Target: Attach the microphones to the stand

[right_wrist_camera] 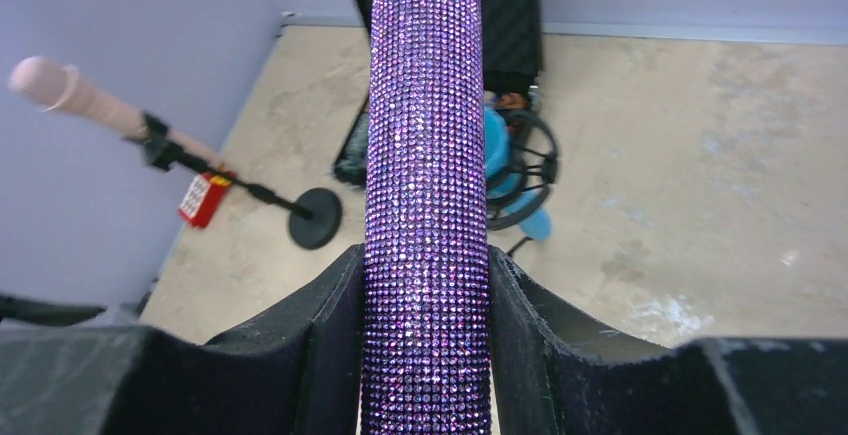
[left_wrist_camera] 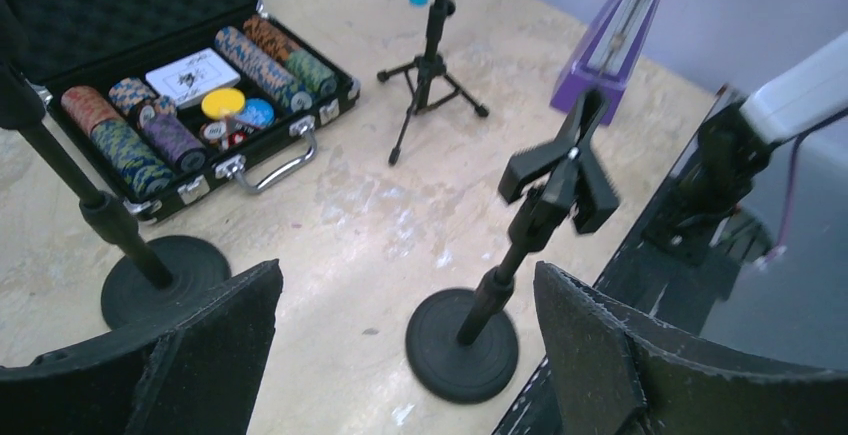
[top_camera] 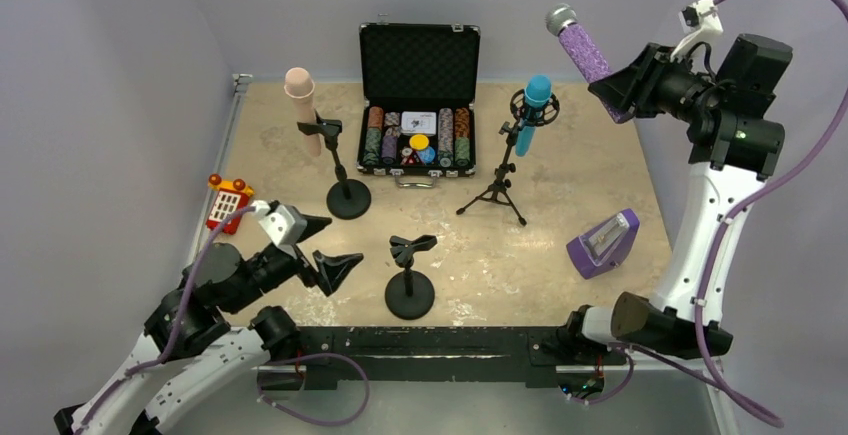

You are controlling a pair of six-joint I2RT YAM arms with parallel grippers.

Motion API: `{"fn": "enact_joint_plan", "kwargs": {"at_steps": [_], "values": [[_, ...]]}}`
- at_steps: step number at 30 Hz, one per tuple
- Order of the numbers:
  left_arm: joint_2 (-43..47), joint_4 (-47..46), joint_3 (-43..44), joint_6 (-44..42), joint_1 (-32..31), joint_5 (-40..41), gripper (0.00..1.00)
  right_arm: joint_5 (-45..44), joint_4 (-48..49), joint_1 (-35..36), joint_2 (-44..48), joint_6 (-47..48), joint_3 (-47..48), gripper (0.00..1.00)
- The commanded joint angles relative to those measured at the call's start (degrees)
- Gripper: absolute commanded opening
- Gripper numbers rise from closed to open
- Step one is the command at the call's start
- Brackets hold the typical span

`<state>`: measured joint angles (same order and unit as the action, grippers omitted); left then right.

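Above the far right corner of the tabletop, my right gripper [top_camera: 612, 90] is clamped on the purple microphone [top_camera: 580, 47] — head up, leaning left, well off the surface. By the near edge, left of centre, my left gripper [top_camera: 322, 247] hangs with fingers spread wide — just beside the bare clip stand [top_camera: 409, 295]. Towards the far edge, the pink microphone [top_camera: 300, 95] and blue microphone [top_camera: 535, 110] sit in their stands.
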<state>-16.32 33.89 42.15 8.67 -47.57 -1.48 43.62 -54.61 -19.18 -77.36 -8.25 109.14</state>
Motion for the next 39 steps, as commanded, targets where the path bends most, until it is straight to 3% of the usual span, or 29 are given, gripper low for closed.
{"fn": "enact_joint_plan", "kwargs": {"at_steps": [1,5,9,16,22,29,35,39], "values": [[-2.3,-8.5,6.8,9.5,0.4,1.2,0.99,16.0,6.5,0.2,3.2,-3.5,0.0,0.0],[-7.5,-14.4,10.7,17.2,0.4,0.2,0.99,23.7,10.7,3.4,7.4,-3.2,-5.3,0.0],[-15.9,-21.3,15.9,23.7,0.4,-3.3,0.99,25.8,14.5,11.4,11.0,-1.7,-11.3,0.0],[-33.3,-34.1,23.5,34.6,0.3,-8.1,0.99,30.4,32.8,23.6,14.6,-10.6,-21.1,0.0],[-41.3,-44.5,24.6,42.4,-0.1,-6.2,0.97,29.7,33.2,29.0,13.3,-10.1,-21.6,0.0],[-43.6,-53.0,23.3,45.9,-0.2,-2.8,0.9,27.1,32.6,32.5,13.9,-6.7,-26.7,0.0],[-45.2,-56.8,22.8,47.7,-0.3,-3.6,0.79,26.9,33.4,33.2,13.6,-5.9,-29.1,0.0],[-46.5,-58.1,23.3,48.3,-0.2,-5.1,0.56,26.6,33.0,34.1,13.7,-5.1,-29.2,0.0]]}}
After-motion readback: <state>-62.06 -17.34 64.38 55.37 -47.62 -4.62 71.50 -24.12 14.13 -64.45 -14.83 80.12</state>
